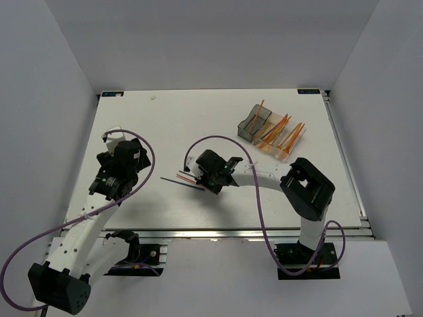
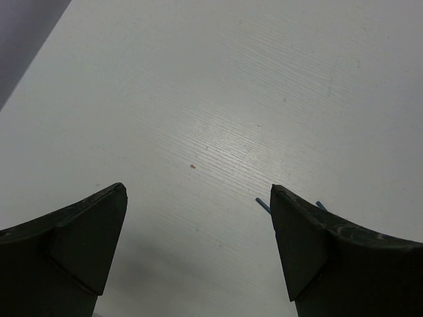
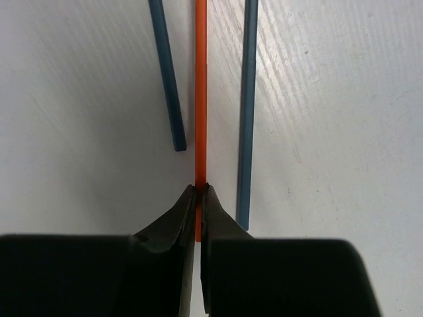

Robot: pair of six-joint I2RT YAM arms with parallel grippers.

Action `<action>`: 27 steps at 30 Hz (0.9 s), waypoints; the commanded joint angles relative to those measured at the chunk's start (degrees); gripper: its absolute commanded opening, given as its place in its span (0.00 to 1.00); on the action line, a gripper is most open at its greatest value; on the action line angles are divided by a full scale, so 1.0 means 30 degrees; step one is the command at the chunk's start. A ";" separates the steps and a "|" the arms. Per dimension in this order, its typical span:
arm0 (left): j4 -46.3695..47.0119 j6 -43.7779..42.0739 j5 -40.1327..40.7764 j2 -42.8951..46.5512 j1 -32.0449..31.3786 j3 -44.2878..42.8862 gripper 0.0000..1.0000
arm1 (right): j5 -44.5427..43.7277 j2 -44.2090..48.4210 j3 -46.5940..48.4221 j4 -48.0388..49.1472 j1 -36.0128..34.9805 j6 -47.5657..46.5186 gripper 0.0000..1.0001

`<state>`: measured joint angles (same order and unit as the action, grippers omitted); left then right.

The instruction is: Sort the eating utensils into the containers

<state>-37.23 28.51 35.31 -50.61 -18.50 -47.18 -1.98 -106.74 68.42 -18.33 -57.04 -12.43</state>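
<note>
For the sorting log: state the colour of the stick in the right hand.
Orange. The stick in the right hand shows best in the right wrist view.

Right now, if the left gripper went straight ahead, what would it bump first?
Probably the table; nothing lies ahead of the left gripper. Two blue stick tips peek beside one finger.

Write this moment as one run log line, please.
right end effector: shut on orange stick | blue sticks: one each side of it | left end effector: open, empty | containers: orange utensils inside
</note>
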 commanded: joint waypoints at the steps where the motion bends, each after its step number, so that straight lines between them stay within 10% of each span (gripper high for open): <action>1: 0.0370 -0.0071 -0.0110 0.0141 0.0044 0.0052 0.98 | 0.0455 0.1856 0.0160 0.0718 -0.0119 0.0274 0.00; 9: 0.0370 -0.0071 -0.0139 0.0229 0.0044 0.0082 0.98 | -0.0775 0.2971 0.1273 0.1301 0.0904 0.2988 0.00; 18: 0.0429 -0.0100 -0.0344 0.0288 0.0015 0.0111 0.98 | -0.6353 0.3236 0.2973 0.4642 0.8780 1.3892 0.00; 27: 0.0663 -0.0305 -0.1047 0.0288 0.0044 0.0169 0.98 | -0.8658 -0.1828 0.8940 0.3474 1.1130 1.6213 0.00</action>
<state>-36.73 28.25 33.36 -50.57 -18.50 -47.18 -24.75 -107.85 89.73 -7.38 -23.75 32.51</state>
